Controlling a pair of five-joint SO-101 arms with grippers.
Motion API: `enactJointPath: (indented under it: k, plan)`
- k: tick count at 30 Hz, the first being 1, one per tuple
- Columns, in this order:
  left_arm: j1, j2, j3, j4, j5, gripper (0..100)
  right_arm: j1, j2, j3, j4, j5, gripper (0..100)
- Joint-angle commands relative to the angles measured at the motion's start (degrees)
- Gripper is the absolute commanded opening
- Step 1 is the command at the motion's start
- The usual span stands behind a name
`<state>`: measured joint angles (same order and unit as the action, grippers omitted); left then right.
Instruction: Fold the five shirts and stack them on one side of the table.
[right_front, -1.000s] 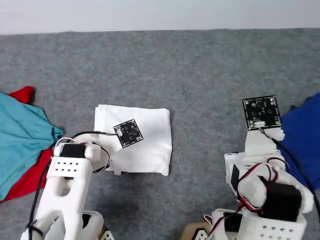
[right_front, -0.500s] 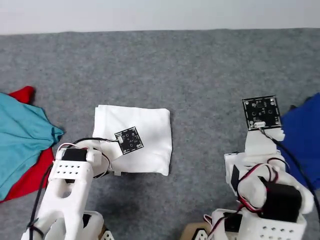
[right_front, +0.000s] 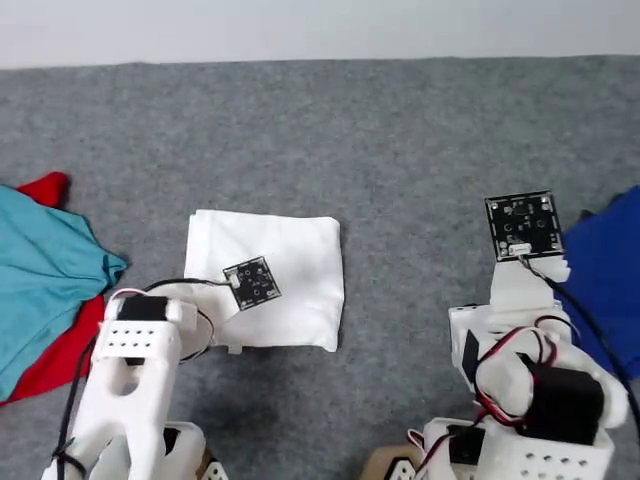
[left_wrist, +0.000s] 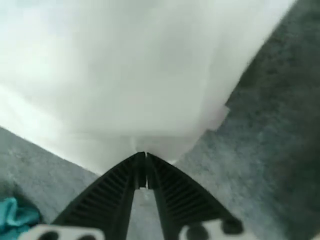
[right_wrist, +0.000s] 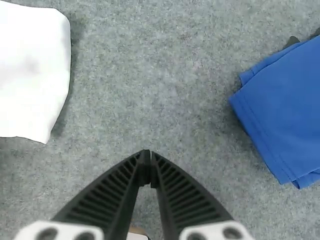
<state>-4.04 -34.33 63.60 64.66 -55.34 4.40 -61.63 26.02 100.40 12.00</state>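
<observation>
White folded cloth shirt (left_wrist: 125, 65) lies straight ahead of your left gripper (left_wrist: 141, 156), jaws together at its edge; right gripper (right_wrist: 146, 154), also closed, sits farther off

Left fingers (left_wrist: 118, 183), right fingers (right_wrist: 120, 187): both closed.

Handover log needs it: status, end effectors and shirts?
Left end effector shut at edge of folded white shirt. Right end effector shut, empty, above table. Blue shirt folded right; teal shirt over red shirt, left.

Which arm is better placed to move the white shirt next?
Left: the left gripper sits at the edge of the white shirt; the right gripper hovers over bare table, apart from it.
</observation>
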Motion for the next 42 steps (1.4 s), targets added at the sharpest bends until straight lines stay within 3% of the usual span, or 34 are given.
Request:
enactJointPath:
  k: [1,7,19,26,32,37,42]
  plan:
    - [-2.64,-1.67,-4.62,5.98,-2.02,0,0.57,-0.04,-0.35,2.24,-0.53,0.9]
    - [-7.3,-1.67,-5.32,9.32,-4.75,0,0.48,-0.04,-0.35,2.24,-0.53,0.9]
    - [-9.58,-1.32,-5.23,4.57,-1.85,1,0.22,0.22,-0.35,2.15,-0.79,0.9]
    - [-9.76,-1.58,-5.32,3.25,3.08,13,0.22,0.4,-0.35,2.15,-0.7,0.9]
    - [-11.16,-1.67,-5.76,3.16,3.16,12,0.22,0.48,-0.35,2.15,-0.62,0.9]
    - [-12.22,-1.58,-5.32,-2.55,3.34,0,0.13,0.57,-0.26,2.07,-0.62,0.9]
    - [-10.55,-1.23,-5.23,-2.73,5.01,2,0.13,0.57,-0.26,2.07,-0.53,0.9]
